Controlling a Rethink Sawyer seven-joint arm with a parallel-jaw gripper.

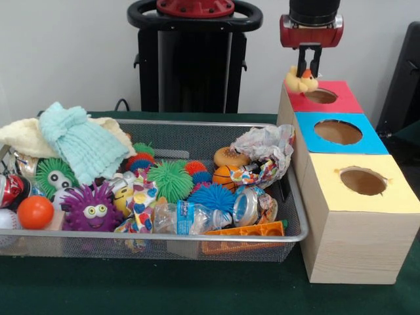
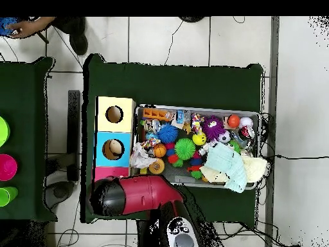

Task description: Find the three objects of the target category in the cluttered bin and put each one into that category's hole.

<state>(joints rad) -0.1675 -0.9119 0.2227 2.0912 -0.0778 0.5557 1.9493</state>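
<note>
My gripper (image 1: 309,68) hangs at the far right, shut on a small yellow duck toy (image 1: 300,81). The duck dangles at the left rim of the hole in the red-topped box (image 1: 341,98), just above it. In line with it stand a blue-topped box (image 1: 338,132) and a yellow-topped box (image 1: 363,182), each with a round hole. The wire bin (image 1: 157,236) to the left is full of toys. In the overhead view the red arm (image 2: 138,195) covers the gripper, the duck and most of the red box (image 2: 110,172).
The bin holds a purple spiky toy (image 1: 92,209), green (image 1: 170,180) and blue (image 1: 211,197) spiky balls, an orange ball (image 1: 35,212), a teal cloth (image 1: 79,144), crumpled wrapping (image 1: 266,151) and a plastic bottle (image 1: 190,218). A person's arm (image 2: 26,27) shows at the overhead view's top left.
</note>
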